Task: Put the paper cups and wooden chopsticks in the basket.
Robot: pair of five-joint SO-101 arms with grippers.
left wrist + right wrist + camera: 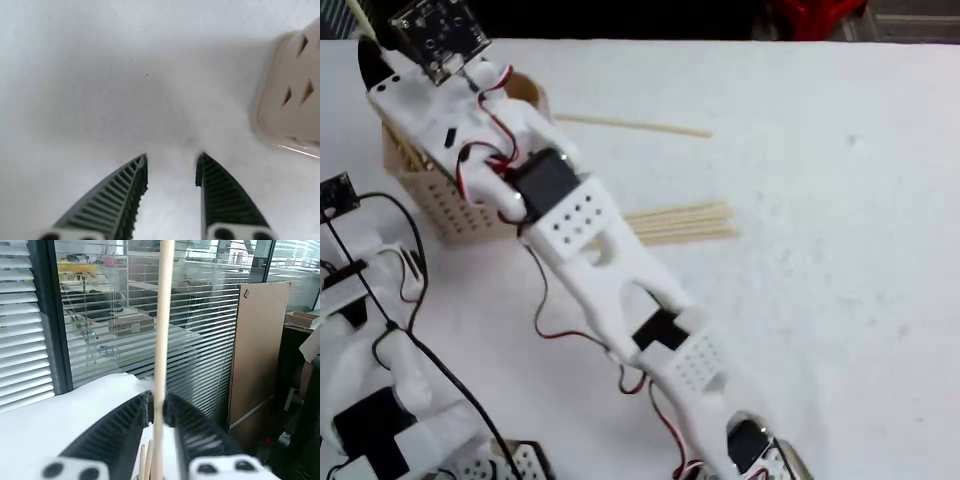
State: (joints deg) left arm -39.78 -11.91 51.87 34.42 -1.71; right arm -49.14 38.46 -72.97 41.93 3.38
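Chopstick in the grip [163, 330]: one wooden stick pinched between the jaws of the right gripper [159, 409]. It runs straight up the middle of the right wrist frame, from the bottom edge to the top.
Right gripper: closed narrow on that chopstick. In the high view its arm [620, 280] stretches from the lower right to the upper left corner, above the basket.
Basket [448, 208]: pale with slotted walls, at the upper left of the high frame and partly covered by the right arm. One corner of it also sits at the right edge of the left wrist frame.
Loose chopsticks: a bundle [685, 222] lies flat on the table near the centre of the high frame. A single stick [635, 126] lies apart from the bundle, higher in the frame.
Left gripper [171, 160]: jaws spread with a clear gap and holding nothing, low over the table [100, 75], with the basket near.
Table: plain white.
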